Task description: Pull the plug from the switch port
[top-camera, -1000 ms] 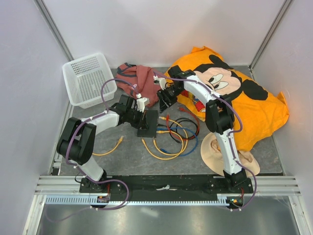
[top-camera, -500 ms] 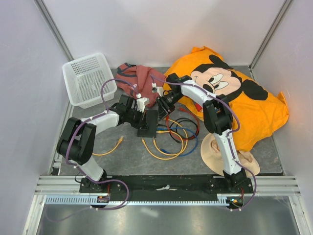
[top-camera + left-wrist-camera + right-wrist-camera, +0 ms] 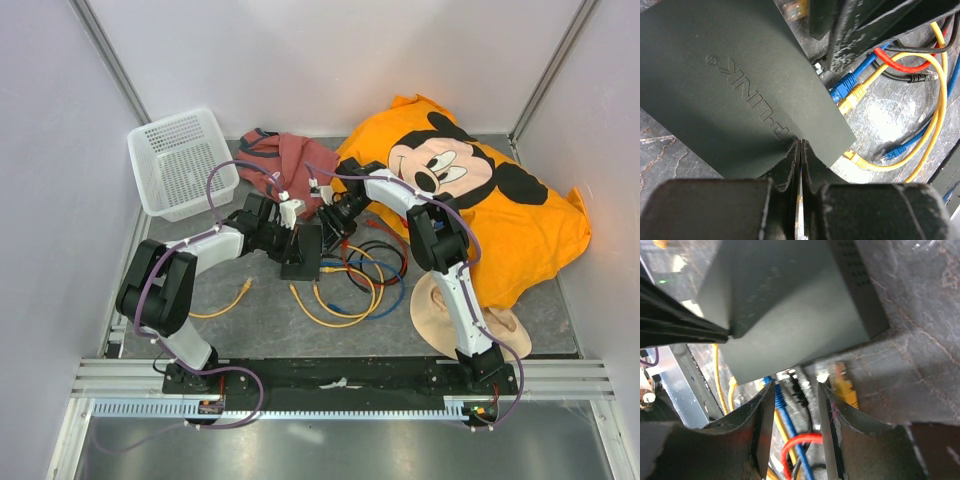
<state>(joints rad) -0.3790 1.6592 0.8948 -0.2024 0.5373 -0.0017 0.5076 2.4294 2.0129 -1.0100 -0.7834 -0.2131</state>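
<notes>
Right fingers (image 3: 832, 440) closer, switch (image 3: 785, 300) edge just ahead

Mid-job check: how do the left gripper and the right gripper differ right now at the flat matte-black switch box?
The left gripper is shut; the right gripper has its jaws apart. The left gripper's tips meet the top face of the flat matte-black switch box; the right gripper sits at its socket edge, straddling a blue cable without visibly clamping it. Both are black two-finger grippers at the switch.
</notes>
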